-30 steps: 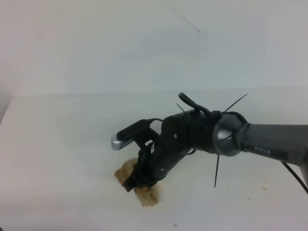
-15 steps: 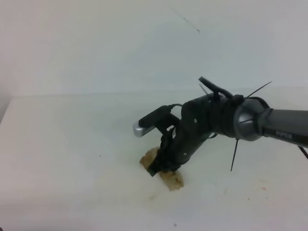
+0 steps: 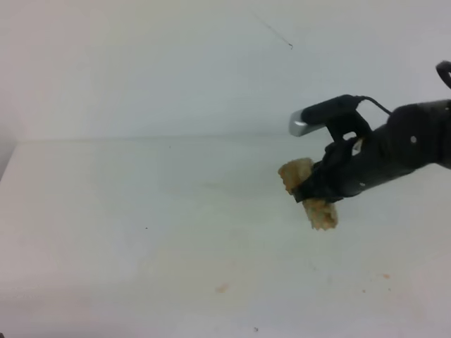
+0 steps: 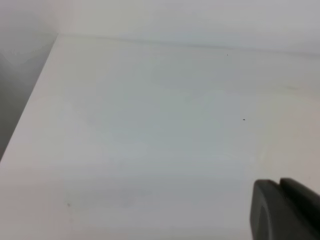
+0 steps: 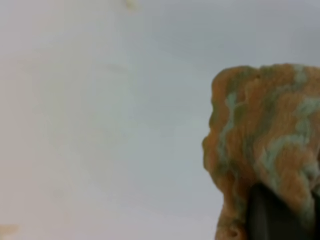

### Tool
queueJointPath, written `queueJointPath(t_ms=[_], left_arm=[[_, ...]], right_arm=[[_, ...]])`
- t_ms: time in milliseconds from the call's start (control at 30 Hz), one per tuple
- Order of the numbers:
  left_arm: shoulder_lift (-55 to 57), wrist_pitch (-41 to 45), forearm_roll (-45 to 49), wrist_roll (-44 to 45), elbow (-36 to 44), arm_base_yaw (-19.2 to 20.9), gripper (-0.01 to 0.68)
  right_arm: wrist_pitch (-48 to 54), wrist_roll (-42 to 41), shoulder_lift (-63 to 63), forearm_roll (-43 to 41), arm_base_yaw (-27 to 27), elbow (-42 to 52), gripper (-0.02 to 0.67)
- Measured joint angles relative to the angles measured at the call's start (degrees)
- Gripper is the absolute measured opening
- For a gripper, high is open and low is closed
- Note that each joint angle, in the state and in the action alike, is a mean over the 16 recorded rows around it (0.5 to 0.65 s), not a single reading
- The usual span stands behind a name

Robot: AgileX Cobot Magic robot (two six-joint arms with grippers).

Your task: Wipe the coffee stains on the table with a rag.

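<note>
While checking this state, note the right gripper pinched tight on the rag, with cloth bulging out on both sides of the jaws. Carried in the last second from directly over the coffee stains to a position up and to the right of them, well apart. Appears lifted clear of the table; contact cannot be confirmed. Compare with the earlier brown splotch: reduced now to a small faint tan mark, with a pale smear just around it. Judge the main wipe as largely done, but expect one more pass back over that residue. In the right wrist view, observe the greenish-veined rag clamped at lower right. Left gripper: only a dark edge visible, far from the stains; spread or pressed together cannot be told.
</note>
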Motion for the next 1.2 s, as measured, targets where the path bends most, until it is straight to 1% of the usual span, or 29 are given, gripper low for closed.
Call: queueJointPath(t_ms=[167,267,467,633,700,767,867,1200], left_arm=[[0.0,0.0,0.0,0.0,0.0,0.0,0.001],[0.0,0.0,0.0,0.0,0.0,0.0,0.001],[0.0,0.0,0.0,0.0,0.0,0.0,0.001],[0.0,0.0,0.0,0.0,0.0,0.0,0.001],[0.0,0.0,0.0,0.0,0.0,0.0,0.001],[0.0,0.0,0.0,0.0,0.0,0.0,0.001],[0.0,0.0,0.0,0.0,0.0,0.0,0.001],[0.0,0.0,0.0,0.0,0.0,0.0,0.001]], right_arm=[[-4.4,0.0,-1.6,0.7,-1.5,6.0,0.021],[-6.3,0.0,-1.6,1.1,-1.8,8.1,0.052],[-8.6,-0.1,-1.5,1.3,-1.9,9.7,0.182],[-8.6,-0.2,-3.0,1.3,-1.9,9.7,0.295],[-8.1,-0.2,-4.4,1.0,-1.9,9.7,0.326],[-7.7,-0.2,-6.4,0.4,-1.9,9.7,0.337],[-6.9,-0.1,-10.5,-1.0,-1.9,9.7,0.306],[-2.2,1.1,-31.3,-9.4,-1.9,10.2,0.072]])
